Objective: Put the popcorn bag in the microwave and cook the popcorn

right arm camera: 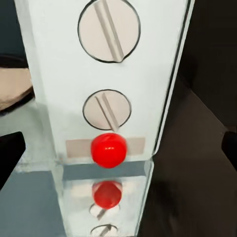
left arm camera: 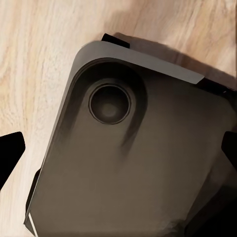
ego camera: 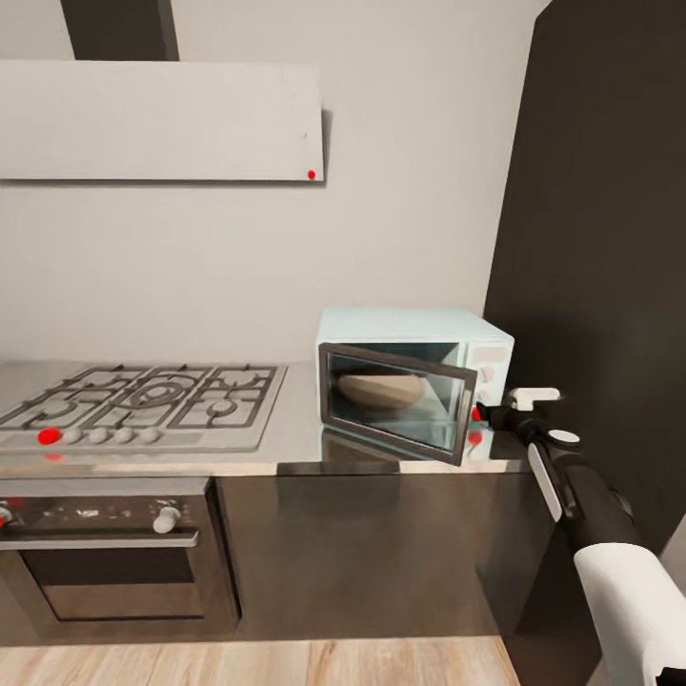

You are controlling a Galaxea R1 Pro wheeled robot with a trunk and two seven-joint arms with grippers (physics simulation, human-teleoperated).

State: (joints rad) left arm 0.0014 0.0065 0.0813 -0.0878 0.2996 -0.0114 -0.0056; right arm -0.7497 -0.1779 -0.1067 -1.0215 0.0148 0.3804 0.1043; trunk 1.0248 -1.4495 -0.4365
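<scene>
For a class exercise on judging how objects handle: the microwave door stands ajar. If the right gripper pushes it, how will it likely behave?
The door looks like a rigid framed glass panel, so it should probably swing stiffly toward the microwave rather than flex. The compact microwave sits on a glossy countertop, so a hard push might slide it. The right gripper hovers near the door's free edge.
</scene>
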